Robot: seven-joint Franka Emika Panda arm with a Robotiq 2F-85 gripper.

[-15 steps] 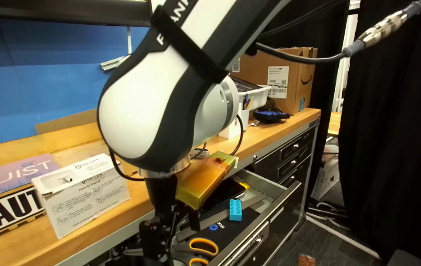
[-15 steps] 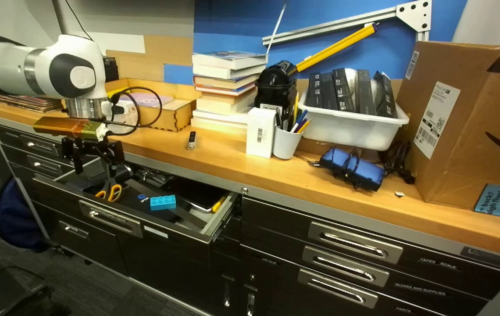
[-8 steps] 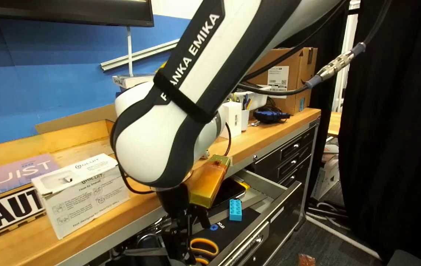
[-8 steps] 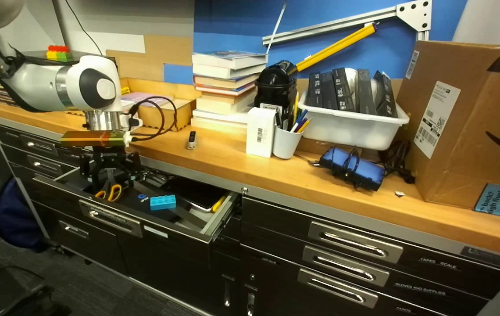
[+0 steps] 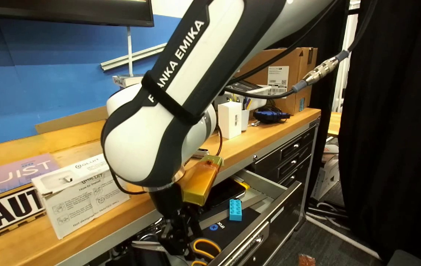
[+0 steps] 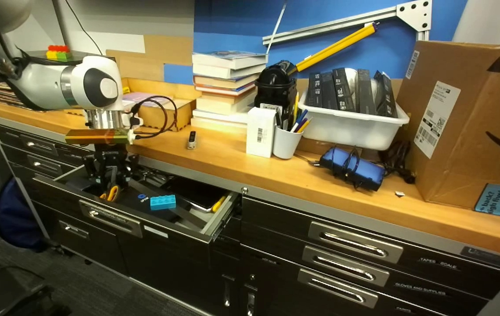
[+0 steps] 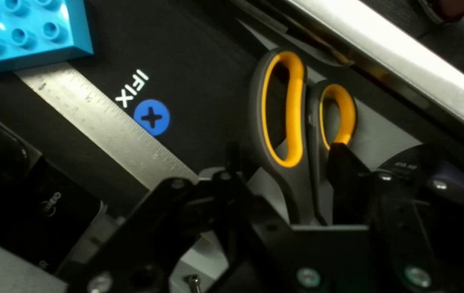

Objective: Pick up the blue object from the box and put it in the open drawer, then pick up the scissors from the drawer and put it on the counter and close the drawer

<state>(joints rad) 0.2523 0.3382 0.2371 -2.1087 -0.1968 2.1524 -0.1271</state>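
The drawer (image 6: 175, 227) is pulled open. The light blue brick (image 5: 235, 210) lies in it on a black case; it also shows in the wrist view (image 7: 20, 32). The scissors (image 7: 297, 162), with orange-lined handles, lie in the drawer at my gripper (image 7: 283, 156). My fingers stand apart on either side of the handles, partly closed. The right fingertip is at the smaller loop; a gap shows on the left. My gripper hides part of the blades. The white box (image 5: 88, 199) stands on the counter (image 6: 219, 151), beside the arm.
A steel ruler (image 7: 110, 126) and a dark device (image 6: 193, 193) lie in the drawer. Books (image 6: 228, 87), a pen cup (image 6: 286, 142), a white bin (image 6: 346, 127), a cable-wrapped blue device (image 6: 355, 169) and a cardboard box (image 6: 465, 166) stand on the counter.
My gripper has come down into the drawer over the scissors and its fingers have drawn closer together. The scissors have turned slightly. The blue brick has not moved.
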